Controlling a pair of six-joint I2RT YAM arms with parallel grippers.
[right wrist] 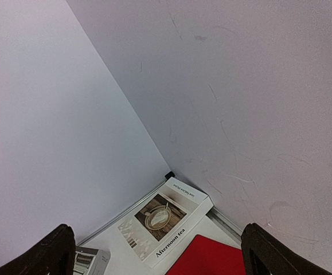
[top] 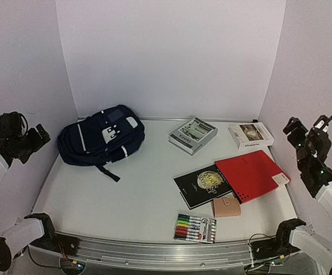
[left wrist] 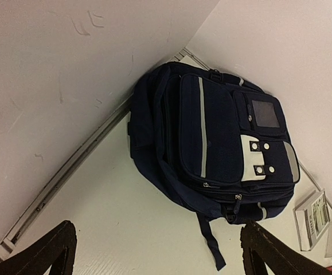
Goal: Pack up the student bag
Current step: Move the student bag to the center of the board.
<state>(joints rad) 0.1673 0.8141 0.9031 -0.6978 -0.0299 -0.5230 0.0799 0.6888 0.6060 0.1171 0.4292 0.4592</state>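
Up at either side of the table, both arms are raised and folded back, wrists bent so each pincer points inward over a far corner. The left gripper is released, its 2 dark fingers spread wide around nothing; the right gripper gapes the same way.

The student bag lies on its back in the far left corner: soft, rounded navy fabric with pale stripes, light grey snap patches and a dark strap trailing toward the near edge.

By the far edge sit a grey boxy book and a white "Afternoon tea" book. Toward the right edge a matte red folder touches a black book. A tan wallet and a flat pack of markers lie nearer the front edge.
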